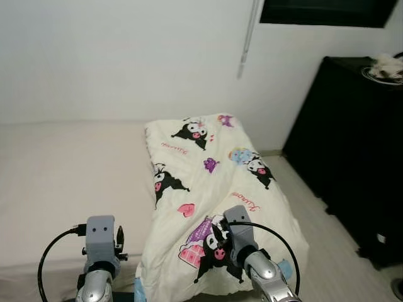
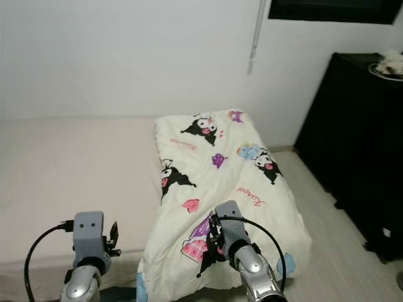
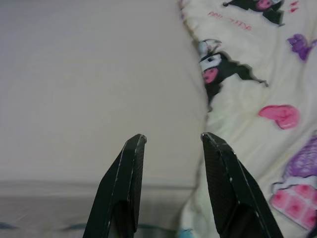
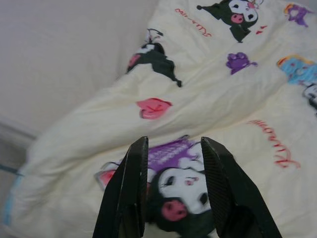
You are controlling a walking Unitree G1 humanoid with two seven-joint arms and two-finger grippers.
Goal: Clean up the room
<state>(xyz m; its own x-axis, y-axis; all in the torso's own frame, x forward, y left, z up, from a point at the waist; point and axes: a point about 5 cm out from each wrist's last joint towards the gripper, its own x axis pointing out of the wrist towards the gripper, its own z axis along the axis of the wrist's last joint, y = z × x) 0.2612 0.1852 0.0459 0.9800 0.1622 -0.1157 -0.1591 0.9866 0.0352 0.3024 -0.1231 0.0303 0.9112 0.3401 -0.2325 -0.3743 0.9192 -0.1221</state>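
Note:
A cream blanket printed with black cartoon figures, pink hearts and purple shapes lies folded along the right side of the beige bed. My right gripper hovers open above the blanket's near end, over a black-and-pink figure. My left gripper stands open over the bare mattress, just left of the blanket's edge. Both wrists, the left one and the right one, are raised at the bed's near edge.
A tall black cabinet stands at the right with a white item on top. Light floor runs between bed and cabinet. A white wall backs the bed; a blind wand hangs by the dark window.

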